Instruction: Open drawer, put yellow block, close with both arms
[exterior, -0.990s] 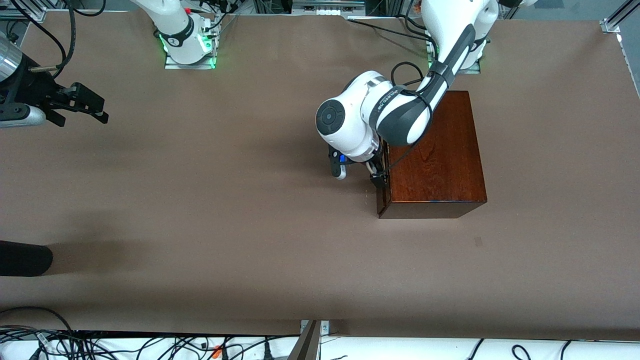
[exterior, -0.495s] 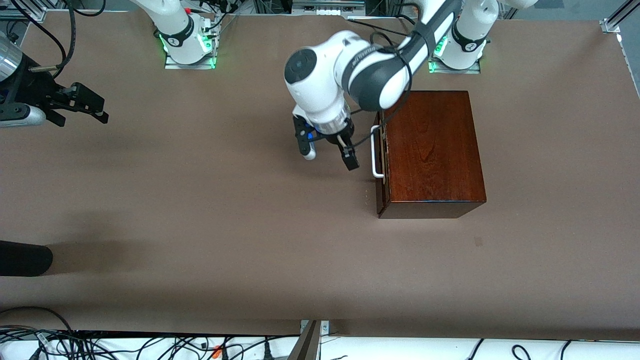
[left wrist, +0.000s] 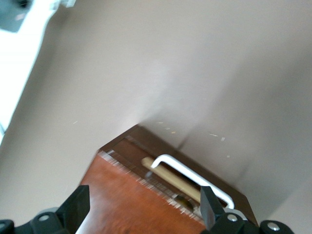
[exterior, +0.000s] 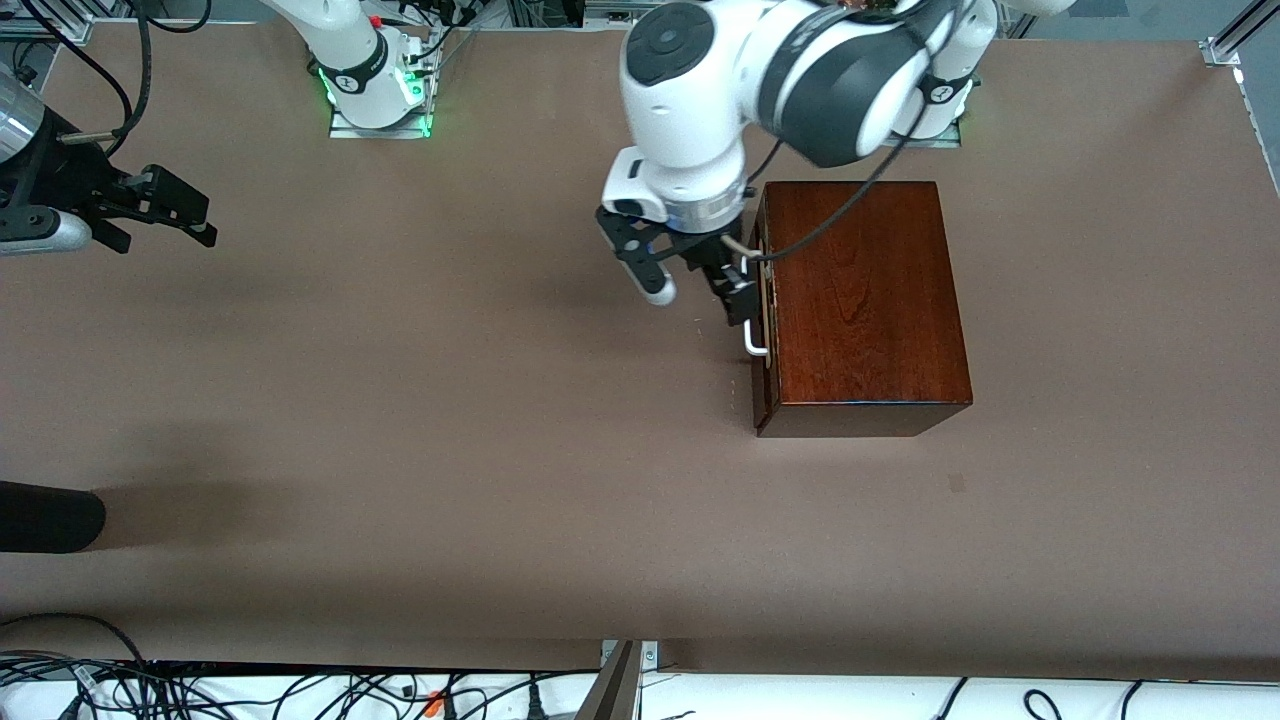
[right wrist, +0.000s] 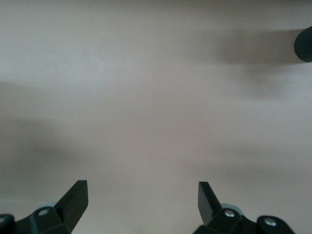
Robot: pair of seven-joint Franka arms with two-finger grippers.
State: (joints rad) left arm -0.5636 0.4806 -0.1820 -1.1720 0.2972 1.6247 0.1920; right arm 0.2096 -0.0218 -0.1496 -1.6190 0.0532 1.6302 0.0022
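The dark mahogany box [exterior: 860, 300] stands toward the left arm's end of the table. Its drawer [exterior: 762, 395] faces the right arm's end, with a white bar handle [exterior: 752, 342]. A thin pale strip shows between the drawer front and the box. My left gripper [exterior: 697, 292] is open and empty, up in the air over the handle. In the left wrist view my left gripper [left wrist: 144, 212] frames the box top [left wrist: 131, 195] and the handle [left wrist: 190, 175]. My right gripper [exterior: 165, 205] is open and empty and waits over bare table; it also shows in the right wrist view [right wrist: 141, 204]. The yellow block is out of view.
A black rounded object [exterior: 50, 515] lies at the edge of the table at the right arm's end, nearer the front camera, and also shows in the right wrist view [right wrist: 304, 44]. Cables run along the table's near edge.
My left gripper left the drawer front, rose and swung toward the right arm's end, then came back over the handle. The box and my right arm have not moved.
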